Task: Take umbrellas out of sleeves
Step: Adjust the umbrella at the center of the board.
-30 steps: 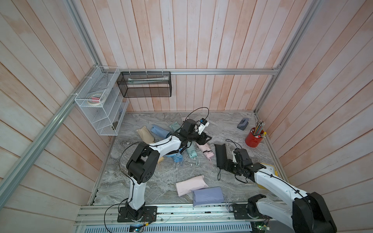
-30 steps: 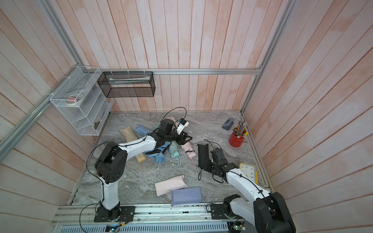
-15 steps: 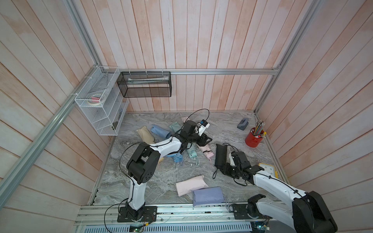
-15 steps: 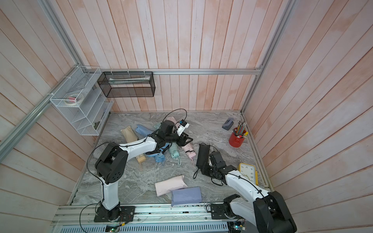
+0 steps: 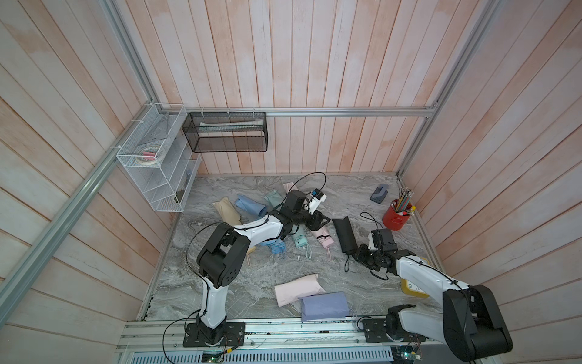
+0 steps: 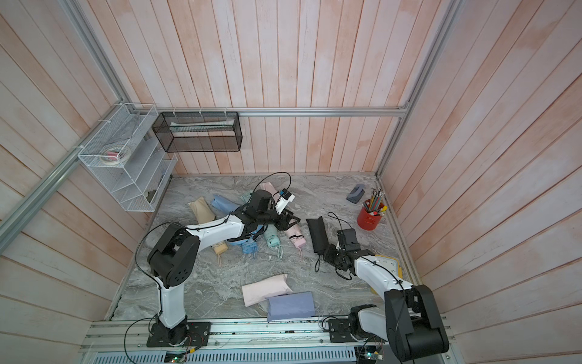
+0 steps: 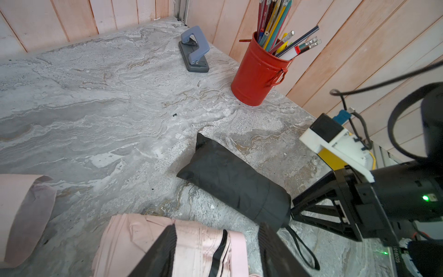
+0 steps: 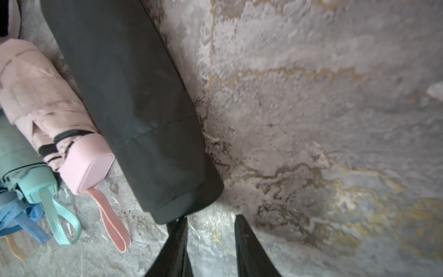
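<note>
The right hand (image 8: 210,217), at the mouth of the smooth black fabric sleeve (image 8: 134,108), has narrowed its fingers; they remain spread, pinching nothing, so extraction has not begun.

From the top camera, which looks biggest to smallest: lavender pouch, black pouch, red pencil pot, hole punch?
Largest: lavender pouch, though nearest the camera.
Then black pouch and red pencil pot, about alike.
Smallest: hole punch.

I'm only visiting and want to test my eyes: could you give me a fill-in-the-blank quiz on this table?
The pencils stand in a ___ cup.
The lavender sleeve overlaps a ___ sleeve.
The right tool points at the ___ sleeve.
Missing words: red, pink, black.
</note>
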Controlling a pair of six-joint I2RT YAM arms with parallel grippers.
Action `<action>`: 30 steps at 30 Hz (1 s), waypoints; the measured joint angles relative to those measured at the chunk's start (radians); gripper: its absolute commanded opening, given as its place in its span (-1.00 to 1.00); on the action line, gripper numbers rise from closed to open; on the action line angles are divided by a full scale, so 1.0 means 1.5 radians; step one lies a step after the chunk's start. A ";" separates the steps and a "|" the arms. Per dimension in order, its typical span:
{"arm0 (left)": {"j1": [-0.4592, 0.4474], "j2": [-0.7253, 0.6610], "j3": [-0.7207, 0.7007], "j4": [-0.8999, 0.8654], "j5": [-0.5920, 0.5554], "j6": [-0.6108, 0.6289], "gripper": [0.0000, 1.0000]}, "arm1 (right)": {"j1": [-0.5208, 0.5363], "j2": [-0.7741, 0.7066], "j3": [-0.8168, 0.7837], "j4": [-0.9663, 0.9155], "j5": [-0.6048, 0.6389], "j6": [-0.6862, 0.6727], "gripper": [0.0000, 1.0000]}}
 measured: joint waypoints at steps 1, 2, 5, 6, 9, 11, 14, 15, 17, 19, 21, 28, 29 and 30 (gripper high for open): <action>0.000 -0.001 0.000 0.000 0.000 0.000 0.16 | -0.001 -0.003 0.003 0.001 -0.003 -0.004 -0.30; 0.000 -0.002 -0.001 0.001 0.000 0.000 0.15 | -0.001 -0.007 0.003 0.002 -0.006 -0.008 -0.30; 0.000 -0.005 -0.005 0.005 0.000 -0.008 0.15 | -0.001 -0.030 -0.001 0.002 -0.011 -0.013 -0.30; 0.000 -0.005 -0.006 0.006 0.000 -0.011 0.16 | -0.001 -0.037 -0.005 0.002 -0.012 -0.013 -0.30; 0.000 -0.005 -0.010 0.010 0.001 -0.021 0.15 | -0.001 -0.058 -0.019 0.000 -0.016 -0.016 -0.30; 0.000 -0.005 -0.013 0.014 0.003 -0.025 0.16 | -0.001 -0.067 -0.028 -0.001 -0.019 -0.018 -0.30; 0.000 -0.005 -0.016 0.023 0.004 -0.033 0.16 | -0.001 -0.068 -0.037 -0.002 -0.023 -0.020 -0.30; 0.000 -0.005 -0.016 0.024 0.005 -0.035 0.15 | -0.001 -0.068 -0.038 -0.003 -0.025 -0.021 -0.30; 0.000 -0.005 -0.016 0.028 0.013 -0.044 0.14 | -0.001 -0.068 -0.039 -0.002 -0.030 -0.023 -0.30; 0.000 0.000 -0.010 0.030 0.024 -0.058 0.12 | -0.001 -0.069 -0.039 0.000 -0.036 -0.023 -0.30; -0.003 0.016 0.008 0.037 0.038 -0.080 0.12 | -0.001 -0.069 -0.040 0.002 -0.041 -0.023 -0.30; -0.032 0.079 0.061 0.018 0.058 -0.145 0.11 | -0.001 -0.082 -0.046 -0.001 -0.043 -0.023 -0.30; -0.035 0.082 0.063 0.006 0.061 -0.154 0.11 | -0.001 -0.085 -0.047 -0.001 -0.043 -0.023 -0.30; -0.037 0.085 0.063 -0.006 0.063 -0.161 0.11 | -0.001 -0.087 -0.047 0.000 -0.043 -0.023 -0.30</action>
